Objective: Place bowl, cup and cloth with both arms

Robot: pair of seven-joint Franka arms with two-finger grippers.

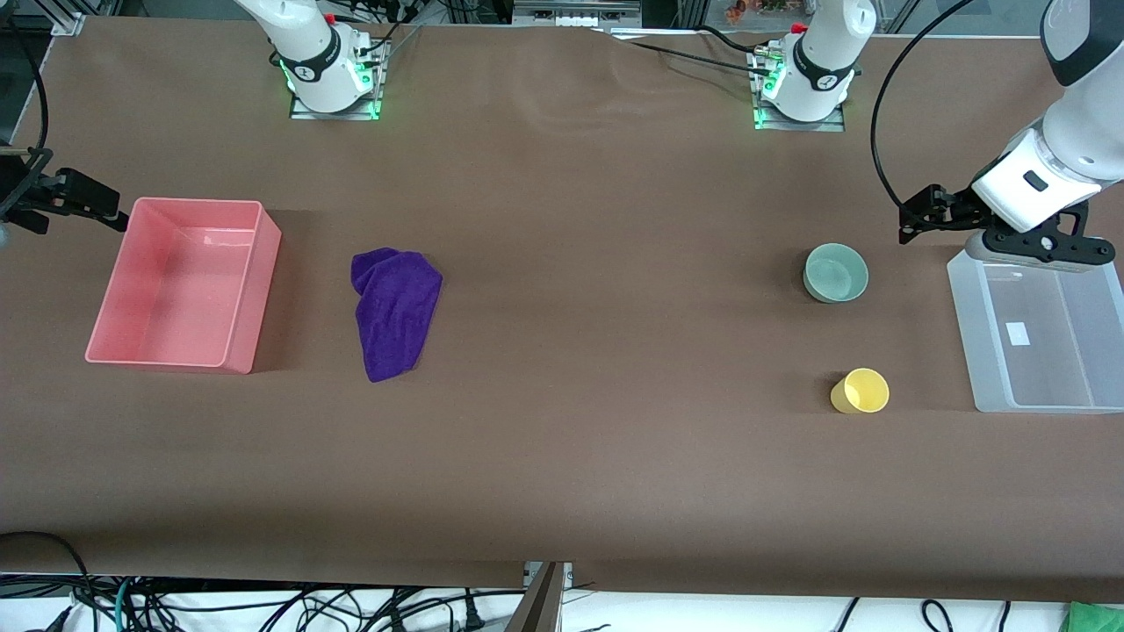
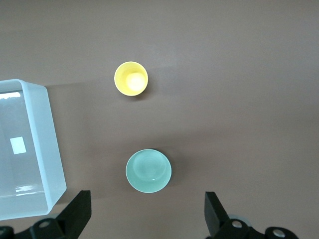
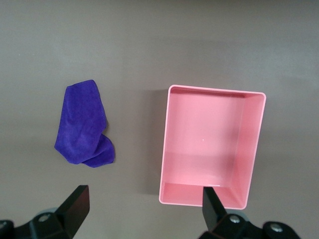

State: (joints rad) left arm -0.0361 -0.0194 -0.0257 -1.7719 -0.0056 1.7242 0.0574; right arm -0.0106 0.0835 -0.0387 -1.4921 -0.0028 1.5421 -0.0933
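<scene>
The left gripper [image 2: 145, 219] was held up in the air over the clear plastic bin [image 1: 1036, 338] at the left arm's end of the table; its two black fingers [image 2: 79, 211] were spread wide apart, nothing was held between them and nothing was touched. The right gripper [image 3: 144, 214] was held up over the table's edge beside the pink bin [image 1: 180, 285] at the right arm's end; its fingers [image 3: 77, 204] were likewise spread wide, with nothing gripped or touched. The pale green bowl [image 1: 835, 272] was set upright on the brown table [image 1: 597, 439], near the clear bin and well apart from both grippers. The yellow cup [image 1: 861, 391] was set nearer to the front camera than the bowl, apart from it and beside the clear bin. The purple cloth [image 1: 393, 310] was laid crumpled on the table beside the pink bin, toward the right arm's end, without touching it. Both bins were seen to hold none of the three things
</scene>
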